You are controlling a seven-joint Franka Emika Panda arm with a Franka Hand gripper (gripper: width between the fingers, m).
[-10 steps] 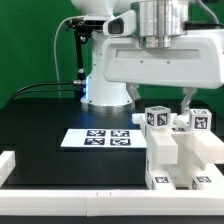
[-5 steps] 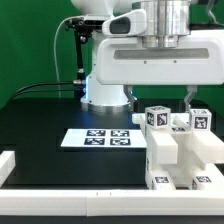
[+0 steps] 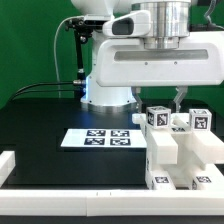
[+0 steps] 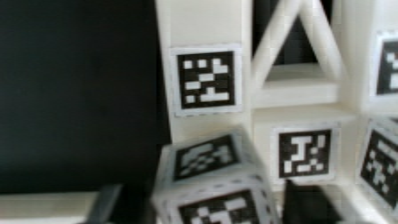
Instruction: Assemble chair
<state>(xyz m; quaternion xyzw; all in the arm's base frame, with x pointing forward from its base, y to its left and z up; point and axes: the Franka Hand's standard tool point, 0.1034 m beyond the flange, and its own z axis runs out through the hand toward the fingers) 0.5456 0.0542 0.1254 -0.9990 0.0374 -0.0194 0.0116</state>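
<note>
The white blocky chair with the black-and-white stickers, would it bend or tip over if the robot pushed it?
The white blocky chair assembly looks like thick, rigid parts, so it would probably not bend. It rests broad and low on the black table, so a push would more likely slide it than tip it. Its smooth surfaces may be slightly slippery for the gripper.

Bright even light, soft shadows, blurry wrist view

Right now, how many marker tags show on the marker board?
4, in two rows of two on the marker board on the black table; none looks hidden.
</note>
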